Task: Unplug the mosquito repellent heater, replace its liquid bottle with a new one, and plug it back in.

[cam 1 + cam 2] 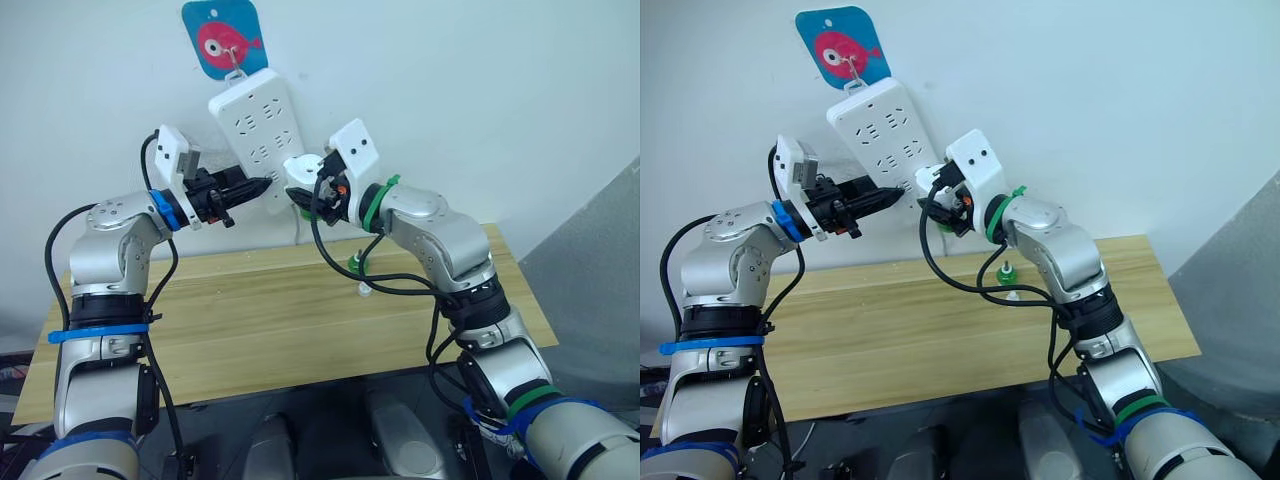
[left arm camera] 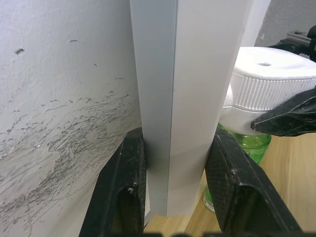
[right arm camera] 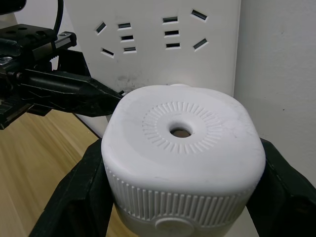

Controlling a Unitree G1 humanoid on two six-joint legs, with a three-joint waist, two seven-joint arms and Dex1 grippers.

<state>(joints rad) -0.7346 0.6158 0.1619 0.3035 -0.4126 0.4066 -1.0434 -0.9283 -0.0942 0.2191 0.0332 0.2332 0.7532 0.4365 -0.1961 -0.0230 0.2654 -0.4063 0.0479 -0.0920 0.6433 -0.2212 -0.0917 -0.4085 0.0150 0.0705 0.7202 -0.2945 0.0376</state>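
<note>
The right gripper (image 3: pixel 182 197) is clamping the mosquito repellent heater (image 3: pixel 183 153) between its two black fingers (image 3: pixel 74 197), one finger pressing on each side of the ribbed white body, with the round hole in the heater's face pointing toward the wrist camera. In the head views the heater (image 1: pixel 301 173) is sitting up against the lower end of the white power strip (image 1: pixel 257 125), which is hanging tilted on the wall below a blue tag with a red fish (image 1: pixel 221 38); whether its prongs are seated in a socket cannot be told. A green liquid bottle (image 2: pixel 247 140) is showing beneath the heater's white body in the left wrist view. The left gripper (image 1: pixel 252 187) is reaching in from the robot's left, and its two black fingers (image 2: pixel 123 192) are straddling the lower edge of the power strip (image 2: pixel 182 98), one on the wall side and one on the front side, closed against the strip's edge so that it is pinched between them. In the right wrist view the left gripper's finger tips (image 3: pixel 106 94) are lying just beside the heater. Below the arms, the wooden table (image 1: pixel 250 320) is carrying a second small bottle with a green cap (image 1: pixel 1008 276), standing upright near the wall, well apart from both grippers.
</note>
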